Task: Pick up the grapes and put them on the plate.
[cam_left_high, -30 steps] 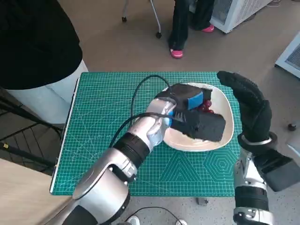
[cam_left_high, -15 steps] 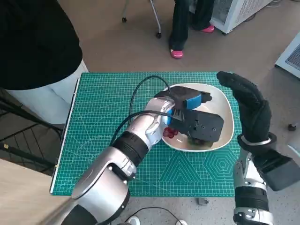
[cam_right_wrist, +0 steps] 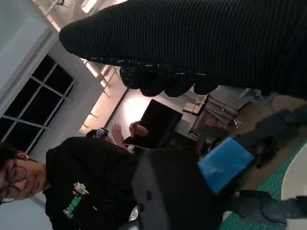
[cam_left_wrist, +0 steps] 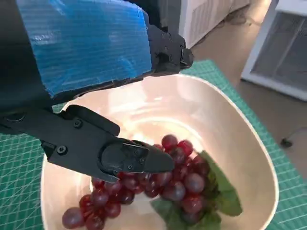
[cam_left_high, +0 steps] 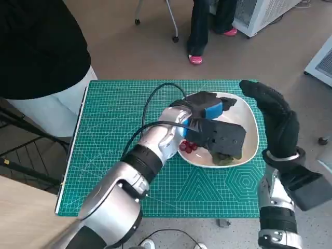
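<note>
grapes (cam_left_wrist: 165, 179) on plate (cam_left_wrist: 249, 158), under left hand (cam_left_high: 215, 129)

Small table, green cutting mat (cam_left_high: 114, 135), white plate (cam_left_high: 251, 127)

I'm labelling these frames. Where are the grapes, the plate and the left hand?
grapes (cam_left_wrist: 175, 175), left wrist view, on the bunch's middle.
plate (cam_left_wrist: 254, 158), left wrist view, on its bare inner wall.
left hand (cam_left_high: 215, 124), head view, on its middle.

The left hand (cam_left_high: 215, 129) has drawn back a little from over the plate (cam_left_high: 250, 118). The red grapes (cam_left_high: 188, 147), partly hidden by the left hand a second ago, now lie exposed beside its fingers (cam_left_wrist: 129, 158), which have let them go.
</note>
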Controlling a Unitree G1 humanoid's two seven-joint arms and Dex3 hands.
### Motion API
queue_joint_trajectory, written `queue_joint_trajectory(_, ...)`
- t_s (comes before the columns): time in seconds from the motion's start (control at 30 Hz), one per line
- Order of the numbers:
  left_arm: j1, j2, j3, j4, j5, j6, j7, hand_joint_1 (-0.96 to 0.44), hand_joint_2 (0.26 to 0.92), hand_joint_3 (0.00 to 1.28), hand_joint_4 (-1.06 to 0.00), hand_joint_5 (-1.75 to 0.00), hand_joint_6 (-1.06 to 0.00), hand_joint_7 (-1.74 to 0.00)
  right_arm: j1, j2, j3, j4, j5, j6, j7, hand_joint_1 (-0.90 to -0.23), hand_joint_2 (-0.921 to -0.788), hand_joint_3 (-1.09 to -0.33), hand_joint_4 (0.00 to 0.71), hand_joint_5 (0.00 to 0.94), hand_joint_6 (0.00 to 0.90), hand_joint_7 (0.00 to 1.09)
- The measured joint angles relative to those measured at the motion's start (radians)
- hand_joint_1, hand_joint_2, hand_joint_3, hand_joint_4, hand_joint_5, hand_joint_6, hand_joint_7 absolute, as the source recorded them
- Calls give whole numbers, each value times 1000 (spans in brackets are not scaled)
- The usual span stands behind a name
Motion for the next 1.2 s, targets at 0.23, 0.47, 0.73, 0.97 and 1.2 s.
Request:
queue_joint_trajectory(0.23, 37, 55, 39, -57, -27, -73, 57, -617, 921, 244, -75, -5, -179, -12, -3, 0, 0, 5, 1, 0, 4, -534, -921, -520, 350, 1, 323, 2)
queue_joint_trajectory(0.47, 128, 148, 130, -157, -117, -222, 114, -582, 921, 325, -106, -11, -215, -20, -11, 1, 0, 25, 1, 0, 5, -536, -921, -517, 350, 1, 324, 3)
queue_joint_trajectory(0.73, 274, 223, 322, -250, -373, -359, 11, -602, 921, 424, -141, -17, -219, -16, -27, 4, 3, 50, 1, -1, 7, -518, -921, -516, 350, 1, 329, 5)
queue_joint_trajectory(0.97, 419, 253, 450, -345, -569, -437, -108, -605, 921, 465, -170, -22, -219, -14, -46, 11, 5, 72, 10, -1, 23, -509, -921, -513, 350, 0, 335, 8)
queue_joint_trajectory(1.2, 537, 258, 549, -430, -723, -487, -189, -583, 921, 476, -197, -27, -217, -13, -55, 26, 9, 84, 19, -1, 43, -513, -921, -508, 352, 1, 338, 8)
